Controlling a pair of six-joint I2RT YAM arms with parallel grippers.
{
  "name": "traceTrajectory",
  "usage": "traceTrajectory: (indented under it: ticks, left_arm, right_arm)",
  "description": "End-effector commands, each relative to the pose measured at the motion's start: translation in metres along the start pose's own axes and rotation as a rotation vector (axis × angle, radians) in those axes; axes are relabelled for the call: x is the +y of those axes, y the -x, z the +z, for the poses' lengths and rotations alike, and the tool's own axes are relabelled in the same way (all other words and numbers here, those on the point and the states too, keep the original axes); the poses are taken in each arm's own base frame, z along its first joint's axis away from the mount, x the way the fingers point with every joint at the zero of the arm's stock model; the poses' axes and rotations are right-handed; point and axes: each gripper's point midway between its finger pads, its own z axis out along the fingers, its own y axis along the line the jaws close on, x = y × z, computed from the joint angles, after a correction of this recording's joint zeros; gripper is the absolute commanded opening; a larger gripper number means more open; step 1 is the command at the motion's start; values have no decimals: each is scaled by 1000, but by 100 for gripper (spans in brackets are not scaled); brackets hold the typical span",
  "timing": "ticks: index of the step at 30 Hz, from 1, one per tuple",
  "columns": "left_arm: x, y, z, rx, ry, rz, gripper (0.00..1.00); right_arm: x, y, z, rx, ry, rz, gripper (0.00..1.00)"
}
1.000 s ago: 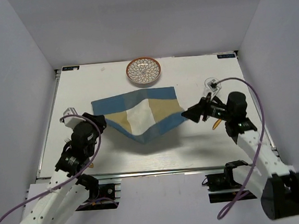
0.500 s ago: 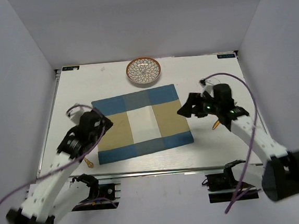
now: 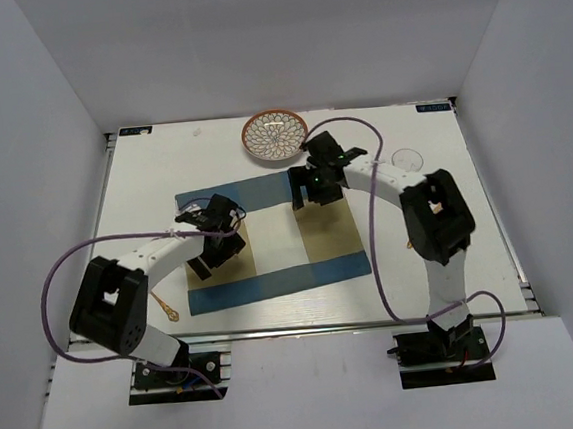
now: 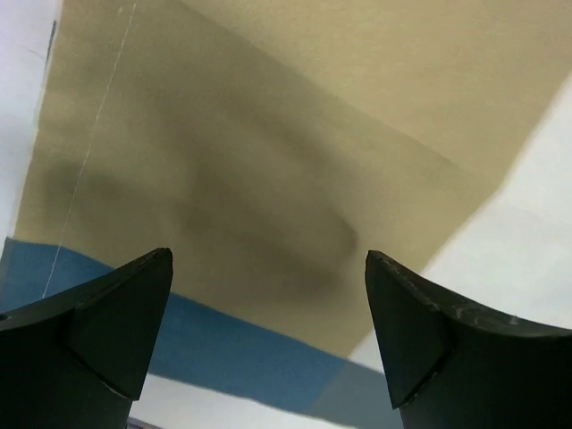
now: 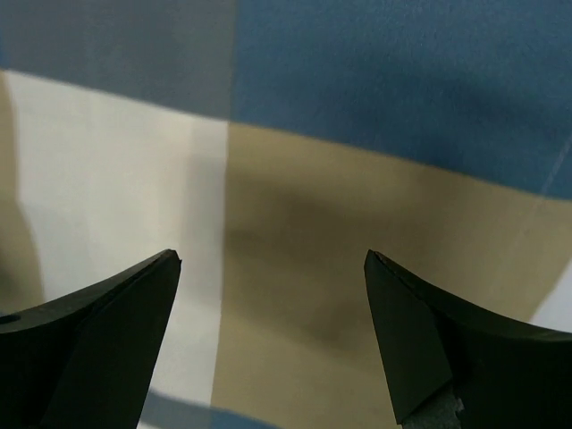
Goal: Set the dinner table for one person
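Placemat (image 3: 269, 238) lies flat on the table (image 3: 143, 177), centred btwn left and right edges. We see L claw (image 4: 268, 259) and R claw (image 5: 268, 259) over it, both w/ fingers apart; cloth contact possibly, unclear.

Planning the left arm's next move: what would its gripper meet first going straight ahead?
Probably the blue, tan and white striped cloth placemat, its tan panel, close ahead of the open left gripper.

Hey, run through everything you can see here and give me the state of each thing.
placemat: spread flat on the dinner table, not held
left gripper: open, empty, over the placemat
right gripper: open, empty, over the placemat
plate: upright, empty, beyond the placemat's far edge
glass: on the table right of the placemat, not held
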Motion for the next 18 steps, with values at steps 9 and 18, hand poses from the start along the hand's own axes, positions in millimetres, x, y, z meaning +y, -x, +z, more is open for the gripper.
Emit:
traceTrajectory:
  ticks: [9, 18]
  left_arm:
    - [-9, -10, 50, 66, 107, 47, 98]
    - [-19, -16, 55, 101, 109, 54, 98]
  right_arm:
    - [-65, -31, 43, 133, -347, 68, 89]
    - [-68, -2, 42, 93, -336, 53, 89]
